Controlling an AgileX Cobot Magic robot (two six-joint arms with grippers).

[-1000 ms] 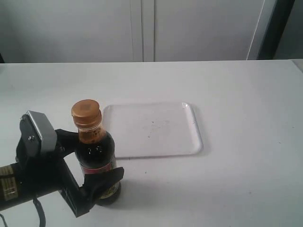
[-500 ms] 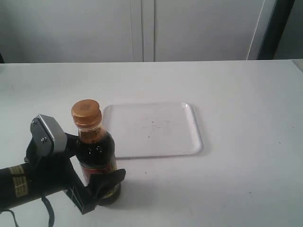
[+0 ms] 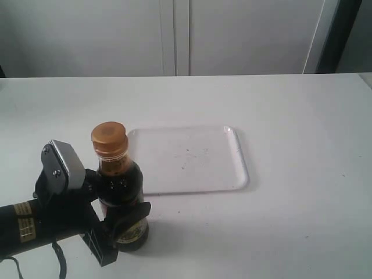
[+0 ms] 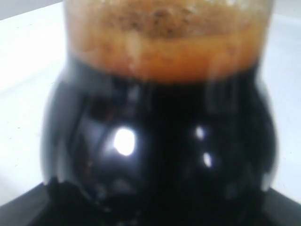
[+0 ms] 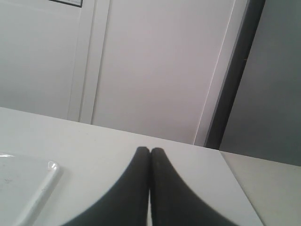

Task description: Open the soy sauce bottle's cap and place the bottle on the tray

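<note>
The soy sauce bottle (image 3: 120,189) stands upright on the white table, just off the near-left corner of the tray (image 3: 192,158). Its orange-gold cap (image 3: 109,137) is up. My left gripper (image 3: 119,203) comes in from the left and holds the bottle's lower body, one finger in front and one behind. In the left wrist view the dark bottle (image 4: 160,141) fills the frame. My right gripper (image 5: 150,151) is shut on nothing, high over the table to the right of the tray (image 5: 28,188). It is out of the exterior view.
The white table (image 3: 290,116) runs back to pale cabinet doors (image 3: 174,35). A dark upright post (image 3: 340,35) stands at the back right. The tray holds nothing but faint specks.
My left gripper has moved rightward and its fingers have closed in on the bottle's lower body. The bottle has shifted slightly to the right.
</note>
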